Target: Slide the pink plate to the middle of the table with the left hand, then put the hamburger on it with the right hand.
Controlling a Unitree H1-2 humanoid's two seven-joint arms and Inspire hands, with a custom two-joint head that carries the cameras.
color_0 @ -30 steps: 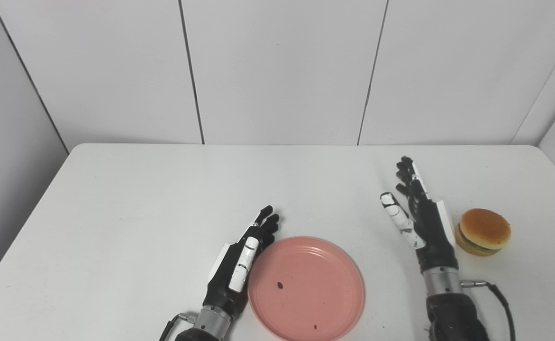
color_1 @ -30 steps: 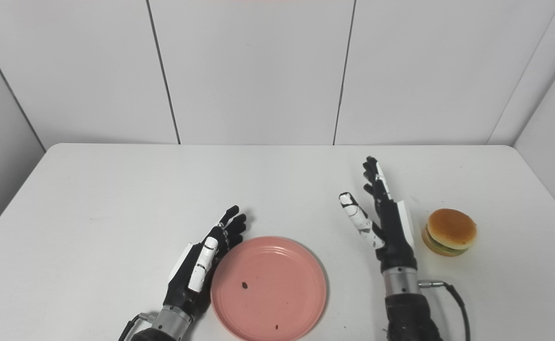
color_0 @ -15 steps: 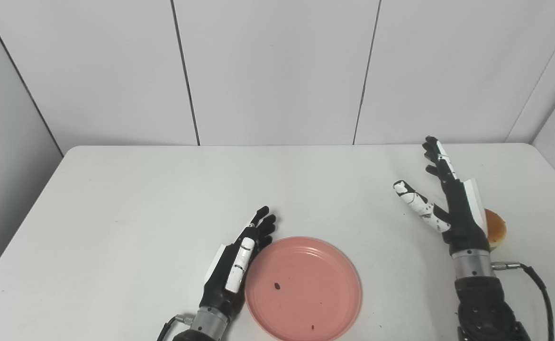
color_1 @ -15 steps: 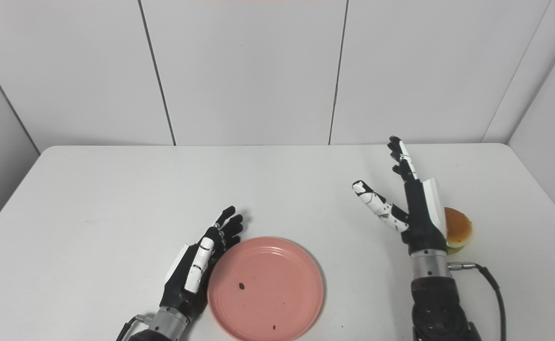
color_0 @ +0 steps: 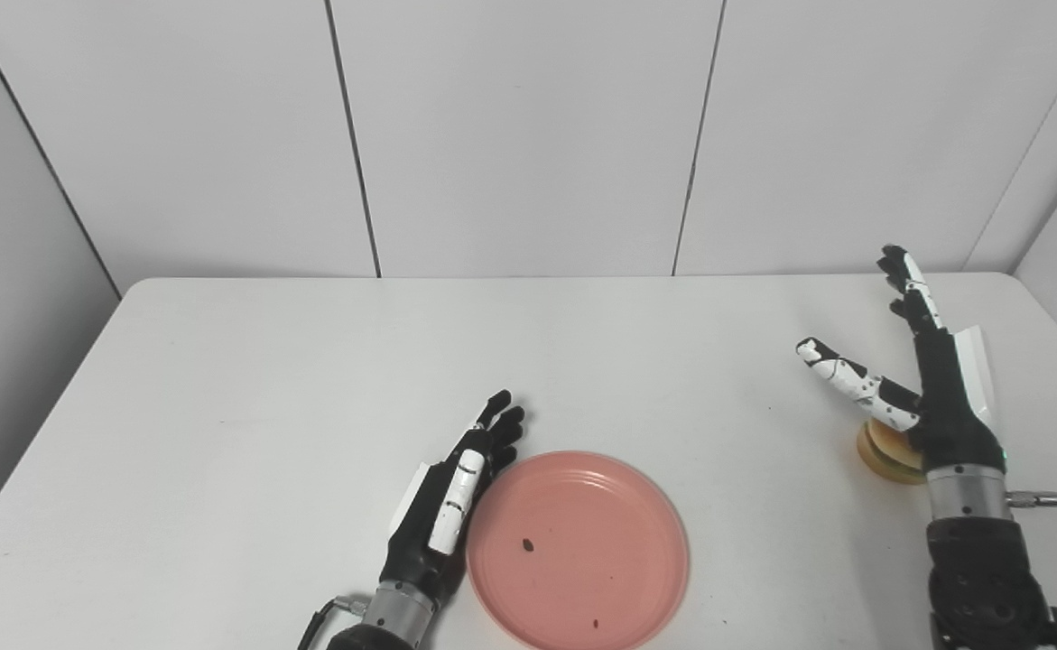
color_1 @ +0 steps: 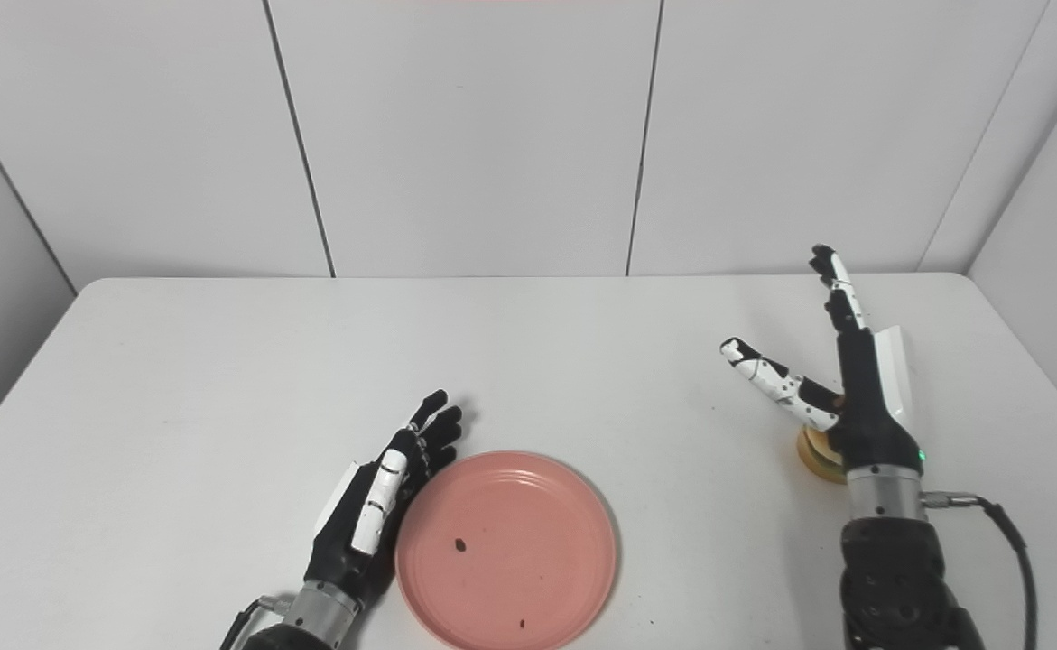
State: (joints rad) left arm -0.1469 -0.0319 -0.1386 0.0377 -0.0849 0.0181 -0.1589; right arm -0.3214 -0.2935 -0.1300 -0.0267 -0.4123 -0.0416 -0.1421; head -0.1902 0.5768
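The pink plate (color_0: 579,549) lies flat near the table's front edge, about at its middle, with a few dark specks on it. My left hand (color_0: 451,496) rests open on the table against the plate's left rim, fingers straight. My right hand (color_0: 930,379) is open and raised, fingers spread upward, thumb out to the left. It is over the hamburger (color_0: 885,449), which sits on the table at the right and is mostly hidden behind the hand; only its left lower edge shows. The hamburger also shows in the right eye view (color_1: 817,451).
The white table (color_0: 311,361) has a straight far edge against white wall panels. A black cable (color_1: 1002,528) trails from my right wrist.
My right hand has moved right and up, from left of the hamburger to over it, so it now hides most of it. The left hand and plate have stayed put.
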